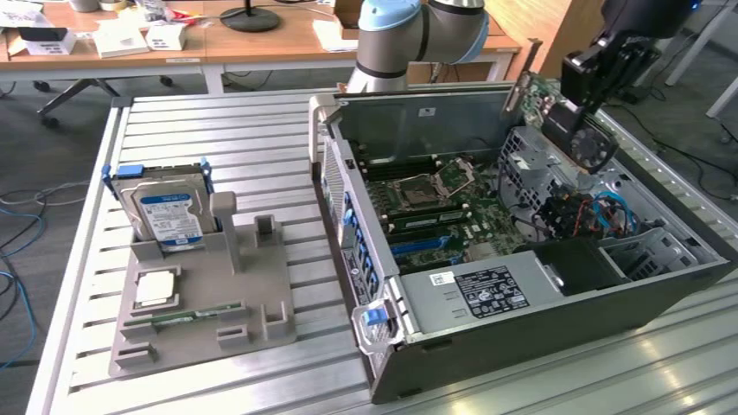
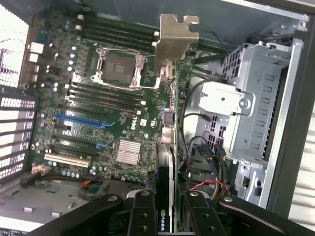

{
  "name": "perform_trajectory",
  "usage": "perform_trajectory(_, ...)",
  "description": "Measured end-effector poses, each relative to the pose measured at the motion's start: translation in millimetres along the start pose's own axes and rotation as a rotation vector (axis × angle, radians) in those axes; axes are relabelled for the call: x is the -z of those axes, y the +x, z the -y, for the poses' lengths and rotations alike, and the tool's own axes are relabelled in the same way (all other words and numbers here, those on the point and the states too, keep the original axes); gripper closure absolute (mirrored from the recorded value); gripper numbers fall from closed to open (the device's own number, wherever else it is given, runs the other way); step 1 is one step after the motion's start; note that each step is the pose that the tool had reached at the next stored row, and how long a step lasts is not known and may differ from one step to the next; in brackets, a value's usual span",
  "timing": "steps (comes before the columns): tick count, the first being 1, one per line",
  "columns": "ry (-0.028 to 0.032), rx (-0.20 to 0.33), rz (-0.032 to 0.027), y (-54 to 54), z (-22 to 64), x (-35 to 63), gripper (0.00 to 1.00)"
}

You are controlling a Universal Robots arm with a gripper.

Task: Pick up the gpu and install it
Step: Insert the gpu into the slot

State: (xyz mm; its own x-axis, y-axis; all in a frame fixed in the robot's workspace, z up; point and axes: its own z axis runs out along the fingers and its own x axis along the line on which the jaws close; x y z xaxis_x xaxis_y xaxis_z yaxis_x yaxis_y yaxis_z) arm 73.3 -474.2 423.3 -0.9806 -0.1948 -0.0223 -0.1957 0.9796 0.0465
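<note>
1. One claw (image 2: pixel 165 211), partly closed, clamps your single gpu (image 2: pixel 174 44) edge-on, likely so its connector edge faces the slots.
2. One motherboard (image 2: pixel 113 113) lies beneath it inside the open case (image 1: pixel 645 294); the gpu you carry hangs above, not seated.
3. One hard drive (image 1: pixel 168 216) stands upright in the holder (image 1: pixel 196 337) on the bench (image 1: pixel 231 130), well apart.

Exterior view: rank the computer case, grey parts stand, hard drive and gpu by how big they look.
1. computer case
2. grey parts stand
3. hard drive and gpu look about alike. The gpu hangs tilted above the case, so I won't rank them.
</note>
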Motion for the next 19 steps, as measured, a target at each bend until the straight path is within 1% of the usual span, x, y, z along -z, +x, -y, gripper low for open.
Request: perform_trajectory(19,-0.0074,0.335,-0.0156,0.1,0.1,-3.4,0.73)
